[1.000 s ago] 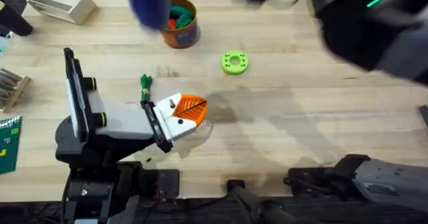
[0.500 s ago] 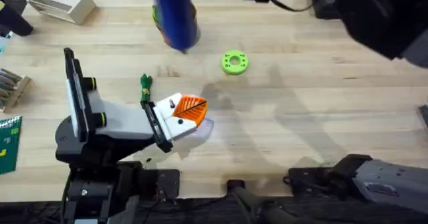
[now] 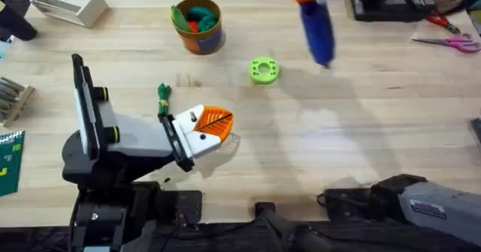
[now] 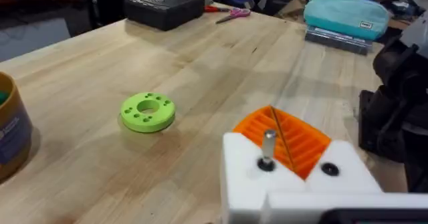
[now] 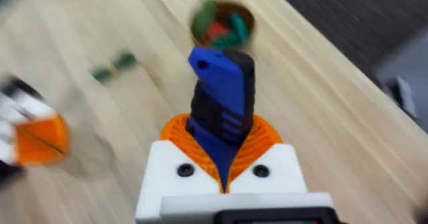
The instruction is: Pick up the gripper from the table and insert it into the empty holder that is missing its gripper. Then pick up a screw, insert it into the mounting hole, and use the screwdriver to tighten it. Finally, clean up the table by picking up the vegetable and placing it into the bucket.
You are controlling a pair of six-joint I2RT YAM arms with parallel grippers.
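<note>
A wide stretch of bare wooden table (image 3: 353,147) lies open between the two arms, with clutter kept to the edges: a white box (image 3: 68,4) at the far left corner, scissors (image 3: 445,41) and a dark case (image 3: 383,10) at the far right.

The right claw (image 5: 224,177) is clenched on the blue screwdriver (image 3: 317,28), which hangs blurred above the far right part of the table, its tip pointing down well to the right of a green ring-shaped disc (image 3: 264,70). In the right wrist view the screwdriver's body (image 5: 222,97) is wedged between two orange ribbed pads (image 5: 261,140).

The left claw (image 3: 201,132) rests low over the near left of the table, its white holder (image 4: 294,190) carrying an orange gripper (image 4: 287,140) with a screw (image 4: 267,147) standing upright in a mounting hole. Whether its fingers are released or closed cannot be told.

The small dark-green vegetable (image 3: 163,95) lies on the wood just beyond the left claw, outside the bucket (image 3: 198,26). The round orange-yellow bucket, with a dark blue label band, stands near the far edge and holds several colourful toy pieces (image 3: 197,16) in green, teal and red.

Beyond the table in the left wrist view sit a teal pouch (image 4: 346,15) and a dim room.
</note>
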